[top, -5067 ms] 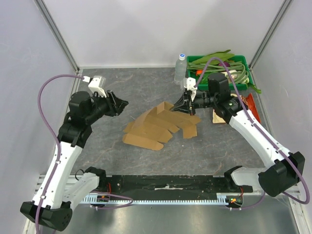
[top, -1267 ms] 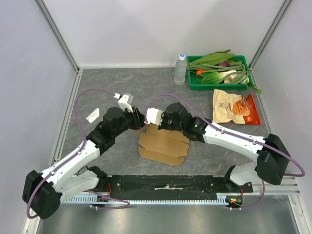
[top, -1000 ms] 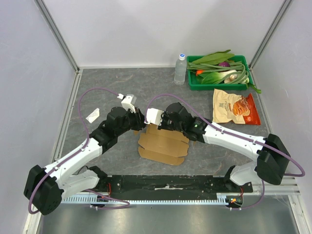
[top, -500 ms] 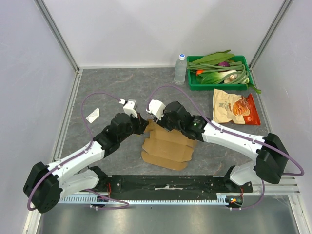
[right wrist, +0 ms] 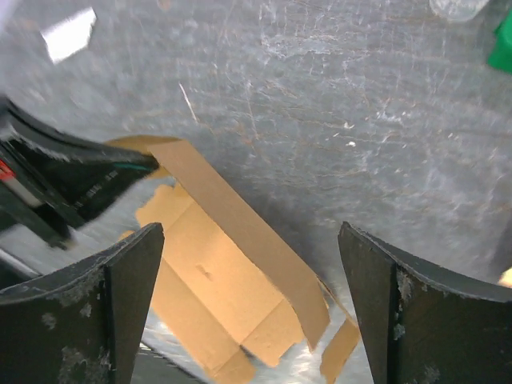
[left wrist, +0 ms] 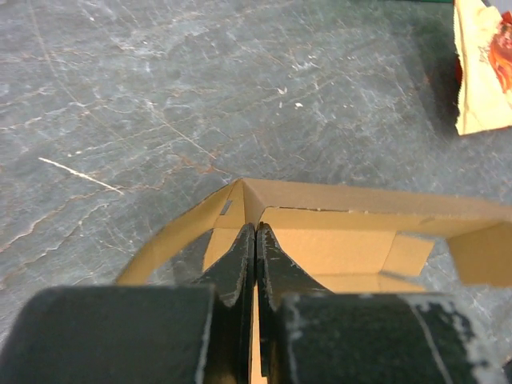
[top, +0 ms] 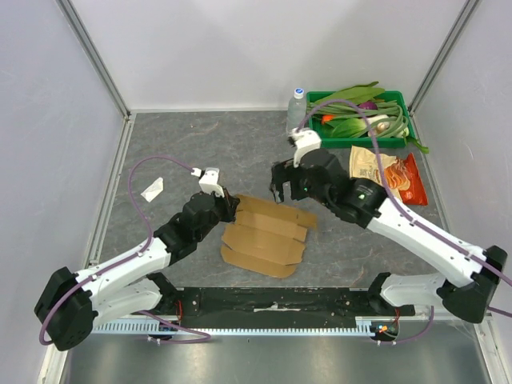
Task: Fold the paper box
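Observation:
The paper box (top: 268, 236) is a brown cardboard sheet lying partly folded on the grey table, one long wall raised along its far side. My left gripper (top: 230, 210) is shut on the box's far left corner. In the left wrist view a thin cardboard edge runs between the closed fingers (left wrist: 240, 256), with the box (left wrist: 344, 240) spreading beyond my left gripper (left wrist: 255, 240). My right gripper (top: 279, 187) hovers just beyond the box's far edge, wide open and holding nothing. In the right wrist view, my right gripper (right wrist: 248, 232) has the box (right wrist: 216, 280) showing below between its fingers.
A water bottle (top: 296, 114) and a green tray (top: 320, 142) of vegetables stand at the back right. A snack bag (top: 384, 172) lies in front of the tray. A white paper scrap (top: 152, 189) lies at the left. The left arm (right wrist: 64, 184) shows in the right wrist view.
My right gripper opened, let go of the box and pulled up and back to the right. My left gripper shut on the box's left corner, and the box slid slightly nearer.

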Motion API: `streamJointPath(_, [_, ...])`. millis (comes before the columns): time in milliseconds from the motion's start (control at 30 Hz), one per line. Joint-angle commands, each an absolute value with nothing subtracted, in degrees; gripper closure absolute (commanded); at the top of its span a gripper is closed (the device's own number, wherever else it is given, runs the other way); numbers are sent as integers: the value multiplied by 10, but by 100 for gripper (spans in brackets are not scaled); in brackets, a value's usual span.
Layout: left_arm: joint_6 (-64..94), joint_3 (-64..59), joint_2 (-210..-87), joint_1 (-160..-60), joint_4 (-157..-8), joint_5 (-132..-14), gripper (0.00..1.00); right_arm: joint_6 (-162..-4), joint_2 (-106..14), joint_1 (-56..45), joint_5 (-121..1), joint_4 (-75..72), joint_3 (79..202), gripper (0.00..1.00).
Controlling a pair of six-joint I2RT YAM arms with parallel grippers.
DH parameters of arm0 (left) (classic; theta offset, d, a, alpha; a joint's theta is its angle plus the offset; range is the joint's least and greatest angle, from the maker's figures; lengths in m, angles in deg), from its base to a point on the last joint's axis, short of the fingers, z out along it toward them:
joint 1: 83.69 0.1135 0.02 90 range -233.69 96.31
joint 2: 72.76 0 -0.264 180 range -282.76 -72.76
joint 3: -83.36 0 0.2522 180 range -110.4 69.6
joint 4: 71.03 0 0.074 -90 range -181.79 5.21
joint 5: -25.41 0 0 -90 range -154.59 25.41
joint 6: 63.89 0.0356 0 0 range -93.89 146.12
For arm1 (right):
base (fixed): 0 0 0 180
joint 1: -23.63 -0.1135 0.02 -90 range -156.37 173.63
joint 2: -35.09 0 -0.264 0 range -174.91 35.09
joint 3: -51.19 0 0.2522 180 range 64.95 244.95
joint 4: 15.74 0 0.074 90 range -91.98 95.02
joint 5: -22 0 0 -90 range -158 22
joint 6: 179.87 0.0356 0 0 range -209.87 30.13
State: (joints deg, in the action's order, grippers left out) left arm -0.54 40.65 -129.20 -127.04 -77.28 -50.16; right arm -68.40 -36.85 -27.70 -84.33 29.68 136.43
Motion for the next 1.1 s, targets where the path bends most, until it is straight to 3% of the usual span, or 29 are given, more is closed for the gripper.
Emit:
streamJointPath(0, [16,403,-1285,-1282,-735,-418,98,-377,-328,-249,-806,286,1352,2])
streamJointPath(100, [13,402,-1289,-1283,-726,-404,98,-237,-324,-248,-760,181,1316,3])
streamJointPath(167, [10,405,-1290,-1285,-718,-398,98,-162,-324,-248,-755,151,1294,9])
streamJointPath(233, [3,409,-1290,-1289,-715,-393,98,-34,-323,-253,-741,75,1238,21])
streamJointPath(333, [-12,409,-1286,-1290,-722,-364,98,88,-329,-275,-738,-7,1168,26])
streamJointPath(633, [-82,400,-1283,-1292,-772,-280,98,81,-358,-309,-833,30,1176,23])
streamJointPath(700, [-82,403,-1287,-1292,-764,-286,98,-81,-384,-309,-839,-1,1212,25])
streamJointPath(833, [-80,405,-1299,-1292,-755,-296,98,-400,-433,-309,-796,108,1331,22])
streamJointPath(1067, [-64,416,-1286,-1292,-750,-300,98,-796,-366,-309,-718,131,1277,25])
